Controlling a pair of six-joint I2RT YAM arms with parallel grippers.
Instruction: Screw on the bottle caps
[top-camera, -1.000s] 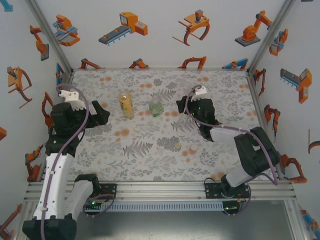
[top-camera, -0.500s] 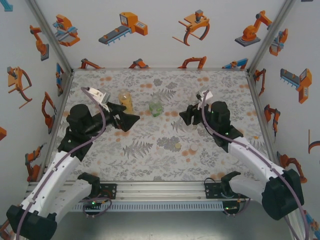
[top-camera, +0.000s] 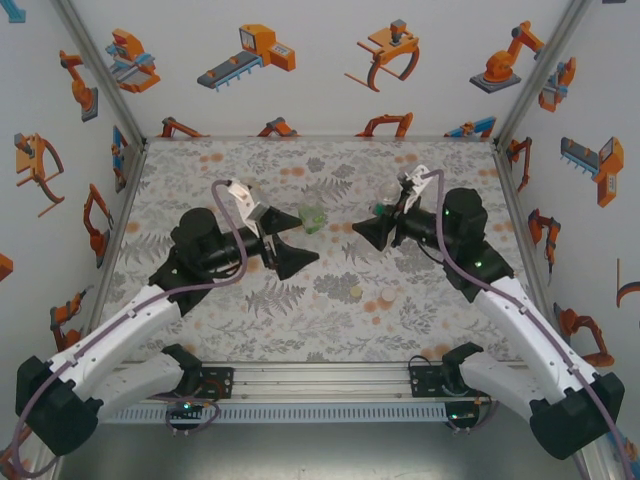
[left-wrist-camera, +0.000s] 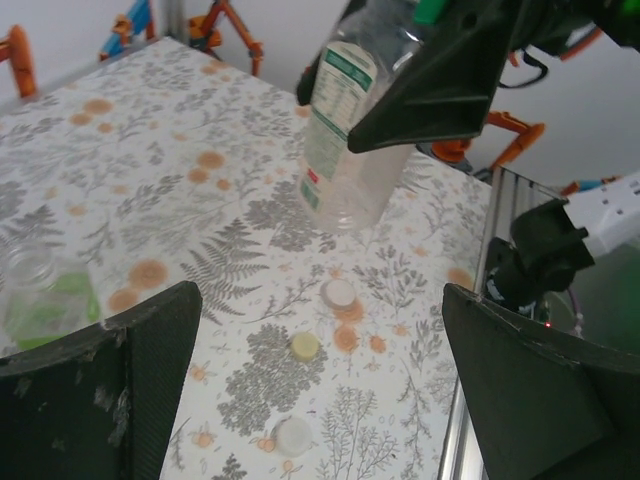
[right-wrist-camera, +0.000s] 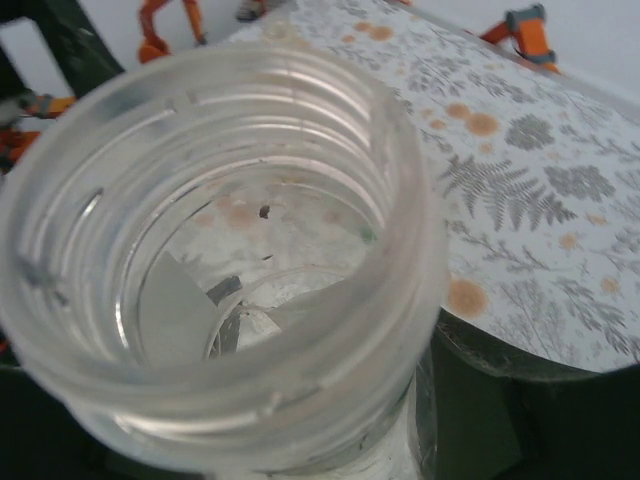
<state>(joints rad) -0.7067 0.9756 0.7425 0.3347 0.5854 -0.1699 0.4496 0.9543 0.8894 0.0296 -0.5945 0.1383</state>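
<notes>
1. My right pincer is clamped on the upper body of the clear bottle. It carries the bottle tilted and lifted off the table, and the labelled lower part is free.
2. The bottle mouth faces my right wrist camera. The threads are bare and no cap is fitted. I judge the bottle is held out this way so that my left pincer can take it over.
3. My left pincer is spread wide and grips nothing. It hovers near the bottle, pointing toward it.
4. The white cap, the yellow-green cap and a pale cap lie loose on the table, apart from one another, below the raised bottle. I judge that my left pincer must collect the raised bottle next.
5. The green bottle stands upright on the table, off to one side. Its mouth appears open.
6. Surface: flat, printed with grey ferns and orange blotches. The pale caps blend into this print.
7. Room: white walls with orange robot drawings enclose three sides. A metal rail at the near edge carries both arm bases.
</notes>
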